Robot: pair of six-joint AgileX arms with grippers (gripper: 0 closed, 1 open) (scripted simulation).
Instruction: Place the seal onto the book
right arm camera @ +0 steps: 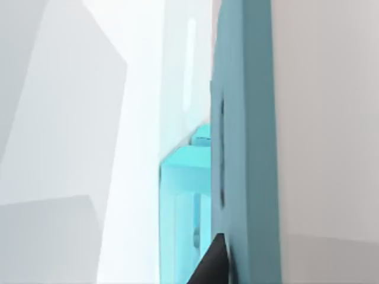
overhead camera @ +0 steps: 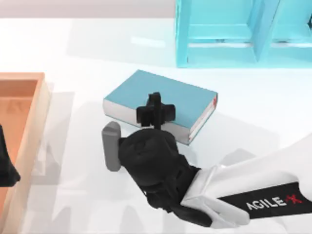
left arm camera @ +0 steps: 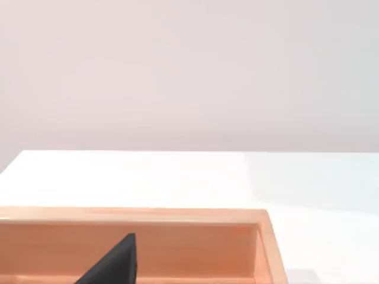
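The teal-blue book (overhead camera: 180, 95) is held up over the middle of the table, with white page edges toward the front and a bit of red at its right end. My right gripper (overhead camera: 155, 111) grips the book at the middle of its front edge, pointing forward. The seal is hidden; I cannot tell if it is under that gripper. In the right wrist view the book's teal cover (right arm camera: 246, 148) runs close past the camera. My left gripper (overhead camera: 6, 165) stays parked at the table's far left, over the wooden tray.
An orange wooden tray (overhead camera: 41, 112) (left arm camera: 177, 216) stands along the left edge. A light-blue shelf unit (overhead camera: 219, 34) (right arm camera: 180, 171) stands at the back right. A grey block (overhead camera: 111, 145) sits beside my right wrist, just in front of the book.
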